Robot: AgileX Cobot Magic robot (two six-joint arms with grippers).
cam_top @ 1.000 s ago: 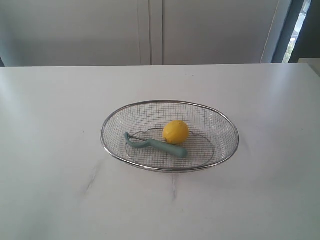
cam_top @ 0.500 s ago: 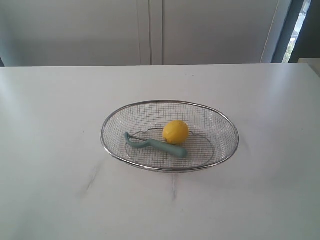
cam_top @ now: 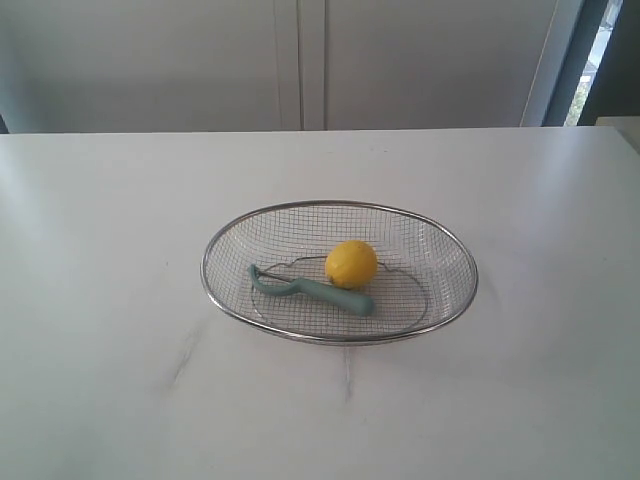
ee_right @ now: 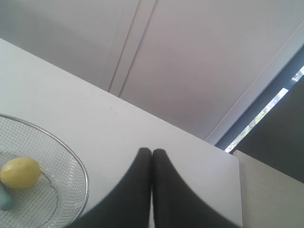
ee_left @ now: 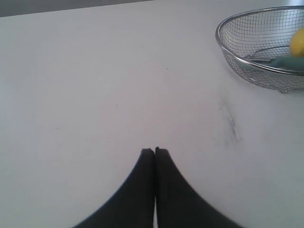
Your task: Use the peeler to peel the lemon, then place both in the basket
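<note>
**Silver mesh basket holds lemon and peeler; both grippers closed and empty**

Just right of centre in the exterior frame, the basket sits on the white table. The lemon rests on the mesh floor, right of the basket's middle. The peeler lies just in front of it, touching or nearly so, with its handle toward the lower right and its curved head toward the left wall. The sloping mesh likely keeps the round fruit from rolling off. Its skin looks whole and yellow from this side; whether any has been peeled I cannot tell.

Neither arm shows in the exterior view. The left gripper hangs over bare table, fingers pressed together on nothing, with the basket well apart from it. The right gripper is likewise closed and empty, with the basket off to one side of it. Both seem parked clear of the basket, leaving the way in open.
</note>
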